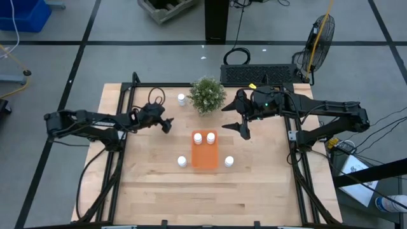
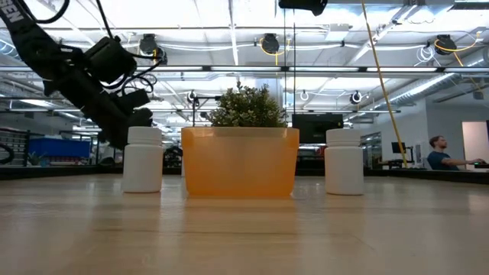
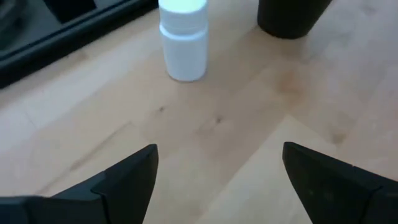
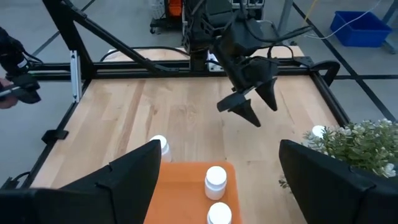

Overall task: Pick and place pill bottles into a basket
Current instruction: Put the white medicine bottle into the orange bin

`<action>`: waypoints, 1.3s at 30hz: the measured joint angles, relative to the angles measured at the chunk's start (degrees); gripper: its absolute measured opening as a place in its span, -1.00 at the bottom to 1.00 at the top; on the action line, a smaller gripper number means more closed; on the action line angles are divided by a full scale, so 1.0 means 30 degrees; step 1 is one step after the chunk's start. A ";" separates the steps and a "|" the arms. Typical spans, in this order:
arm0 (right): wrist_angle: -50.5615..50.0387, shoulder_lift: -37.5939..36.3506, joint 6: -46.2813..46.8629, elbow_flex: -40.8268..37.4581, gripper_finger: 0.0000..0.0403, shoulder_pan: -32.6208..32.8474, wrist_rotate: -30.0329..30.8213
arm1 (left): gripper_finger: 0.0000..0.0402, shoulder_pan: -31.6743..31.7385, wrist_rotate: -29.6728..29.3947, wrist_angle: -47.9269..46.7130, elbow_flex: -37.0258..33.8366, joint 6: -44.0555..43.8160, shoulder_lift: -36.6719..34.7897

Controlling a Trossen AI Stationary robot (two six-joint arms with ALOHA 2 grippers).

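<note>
The left gripper [image 1: 167, 124] hangs above the left half of the table with its two fingers [image 3: 127, 180] spread apart and nothing between them; it points toward a pill bottle [image 1: 182, 99] that stands upright near the far edge, just left of the potted plant [image 1: 207, 94]. In the left wrist view that same bottle [image 3: 183, 40] stands on bare wood ahead of the spread fingers, close beside the plant's dark pot [image 3: 290, 17].

The right gripper [image 1: 242, 121] is raised over the right half of the table, to the right of the plant and beyond the far right corner of the basket; its fingers [image 4: 124, 180] are also wide apart and empty.

The orange basket [image 1: 204, 156] lies about mid-table, its long side running from the far edge toward the near edge. Two bottles stand upright inside it at its far end, side by side [image 1: 198, 137] [image 1: 210, 137]. One more bottle [image 1: 182, 161] stands on the wood just left of the basket's near end, and another [image 1: 229, 161] just right of it.

In the low view, a person [image 2: 439, 152] is seated in the room behind the table.
</note>
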 joint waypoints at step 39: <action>0.0161 0.0007 0.1916 0.0000 0.57 0.0051 -0.0518 | 0.68 0.3664 0.3436 1.1029 0.1167 0.3134 1.0016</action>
